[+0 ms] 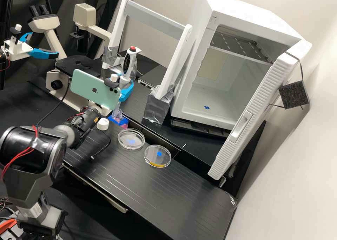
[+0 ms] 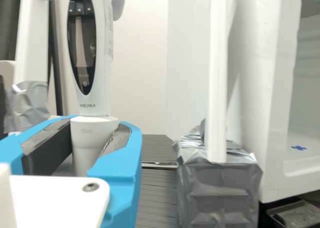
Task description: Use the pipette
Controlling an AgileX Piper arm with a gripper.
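High view: gripper point(image 1: 125, 82) is sitting left of centre, pinching the pipette point(image 1: 129, 62), which is standing nearly upright with its red top up. Green phone point(image 1: 93, 89) is showing in front of the gripper, overlapping it. Clear bottle point(image 1: 118, 114) is standing just beneath the gripper, pink contents showing; white cap point(image 1: 103, 124) is lying beside it on the black bench point(image 1: 147, 192). Two petri dishes are lying near the middle, one point(image 1: 130, 145) close to the bottle, the other point(image 1: 158, 161) further right with a yellow edge. White frame point(image 1: 147, 17) is rising behind the pipette. White cabinet point(image 1: 193, 82) is filling the upper right, door point(image 1: 258, 106) standing open. Microscope point(image 1: 44, 22) is standing upper left.

Wrist view: pads point(image 2: 116, 139) are closing on the pipette's white lower body from both sides, below its dark window. Taped foot point(image 2: 217, 188) of the frame is standing near the cabinet, apart from the pipette.
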